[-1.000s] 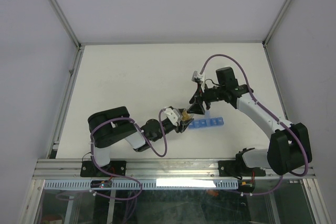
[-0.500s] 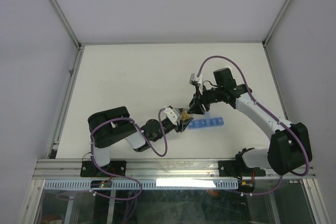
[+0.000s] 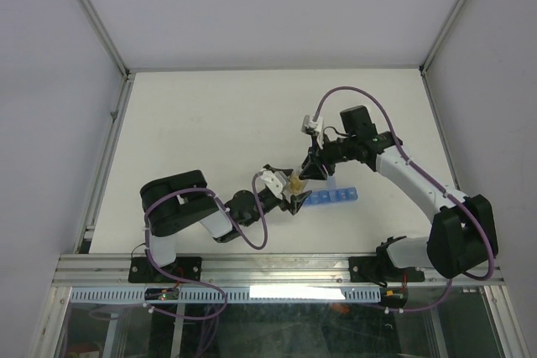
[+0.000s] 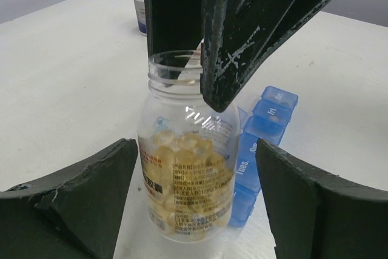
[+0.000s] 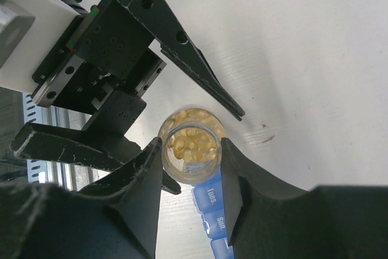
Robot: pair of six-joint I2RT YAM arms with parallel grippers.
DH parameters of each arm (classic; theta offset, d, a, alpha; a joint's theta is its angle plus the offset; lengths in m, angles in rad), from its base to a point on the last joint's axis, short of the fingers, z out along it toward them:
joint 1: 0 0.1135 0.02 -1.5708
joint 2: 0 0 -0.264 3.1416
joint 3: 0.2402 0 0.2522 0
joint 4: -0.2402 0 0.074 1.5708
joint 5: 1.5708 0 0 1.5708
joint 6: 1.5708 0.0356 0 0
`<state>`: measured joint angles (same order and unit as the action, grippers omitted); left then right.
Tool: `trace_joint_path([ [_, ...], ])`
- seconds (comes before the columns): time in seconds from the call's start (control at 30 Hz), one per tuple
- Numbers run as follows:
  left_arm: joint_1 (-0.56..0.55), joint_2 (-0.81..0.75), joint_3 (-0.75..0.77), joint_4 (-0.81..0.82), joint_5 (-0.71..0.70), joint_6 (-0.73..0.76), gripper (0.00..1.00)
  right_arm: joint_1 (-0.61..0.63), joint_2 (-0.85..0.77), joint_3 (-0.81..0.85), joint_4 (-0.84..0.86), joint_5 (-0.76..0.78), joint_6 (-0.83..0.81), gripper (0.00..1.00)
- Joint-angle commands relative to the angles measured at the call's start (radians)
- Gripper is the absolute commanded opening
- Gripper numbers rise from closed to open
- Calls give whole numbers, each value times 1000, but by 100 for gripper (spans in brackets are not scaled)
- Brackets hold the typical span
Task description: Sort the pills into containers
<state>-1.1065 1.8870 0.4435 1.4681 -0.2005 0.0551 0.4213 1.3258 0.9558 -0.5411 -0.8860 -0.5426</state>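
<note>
Since the pills are all inside the clear pill bottle, the work is centred on that bottle, not yet on the pill organizer. The bottle is held up above the bench w/ its cap off, close to the near end of the organizer.

R gripper comes down from above w/ its jaws clamped on the bottle's neck, one finger each side of the rim. My read: it holds high on the neck so the body can swing for a pour. L gripper sits low w/ jaws wide, one finger either side of the bottle and neither touching it. It's prob. a steadying or hand-off position, not a grasp.

Orientation: the bottle is upright, mouth up, long axis vertical, so nothing can spill out as it's held. The pills are golden softgels heaped in the lower part, pointing every which way. The organizer lies flat, and its long axis runs away from the bottle toward the R arm's side, day labels up. Can't tell if any lid is open. A white-capped bottle stands well apart, further back.
</note>
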Motion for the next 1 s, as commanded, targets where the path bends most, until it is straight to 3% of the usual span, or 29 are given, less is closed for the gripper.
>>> trace_joint_path([
  [0.0,-4,-46,-8,274,7,-22,86,-24,-3,67,21,-3,23,7],
  [0.13,-4,-73,-35,272,-1,-29,99,-47,-14,72,26,38,32,6],
  [0.37,-2,-251,-135,208,-53,-45,99,-54,-16,94,53,374,22,7],
  [0.43,20,-341,-137,70,-29,-77,99,-54,-1,98,70,441,26,8],
  [0.53,60,-481,-53,-300,15,-149,99,-54,31,99,104,516,42,10],
  [0.6,72,-519,-14,-461,28,-152,99,-53,59,104,119,540,53,12],
  [0.83,110,-533,-37,-440,99,-187,98,-42,130,118,158,566,88,18],
  [0.97,123,-520,-41,-420,129,-198,98,-39,139,110,160,545,98,41],
])
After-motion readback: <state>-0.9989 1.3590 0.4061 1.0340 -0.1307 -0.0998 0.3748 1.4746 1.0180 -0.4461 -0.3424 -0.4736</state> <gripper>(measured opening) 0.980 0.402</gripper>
